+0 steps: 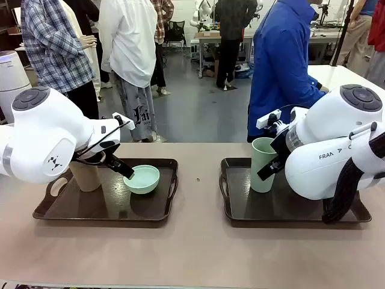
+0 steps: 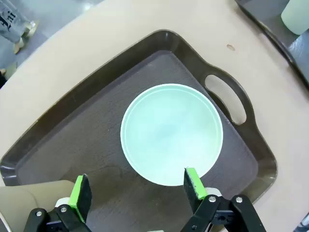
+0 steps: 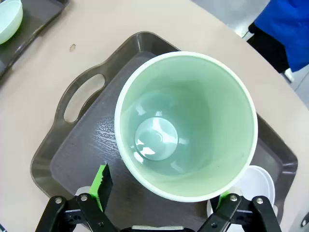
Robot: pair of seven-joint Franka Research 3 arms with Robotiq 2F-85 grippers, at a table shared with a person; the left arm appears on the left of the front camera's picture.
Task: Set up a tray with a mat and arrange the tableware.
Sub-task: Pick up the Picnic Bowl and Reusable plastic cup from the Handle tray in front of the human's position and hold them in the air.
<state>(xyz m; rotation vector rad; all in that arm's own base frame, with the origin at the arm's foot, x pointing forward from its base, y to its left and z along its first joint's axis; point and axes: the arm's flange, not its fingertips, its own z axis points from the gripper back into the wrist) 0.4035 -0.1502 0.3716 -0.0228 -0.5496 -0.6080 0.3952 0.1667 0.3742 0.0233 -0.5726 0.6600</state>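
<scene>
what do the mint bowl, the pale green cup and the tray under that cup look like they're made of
Mint-green bowl: likely melamine or plastic, matte, even colour, dull sheen. Pale green cup: likely the same, glossier, bright highlights on its floor. Tray: dark brown moulded plastic, it seems, grained floor, cut-out handle.

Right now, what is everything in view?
left tray: one, dark brown, table's left
right tray: one, dark brown, table's right
tan cup: one, tan, left tray
mint-green bowl: one, mint-green, left tray
pale green cup: one, pale green, right tray
white bowl: one, white, right tray, beside that cup
table: one, beige
people: several, one in a blue jacket, far side
left pincer: one, open, by the mint-green bowl's rim
right pincer: one, open, straddling the pale green cup
</scene>
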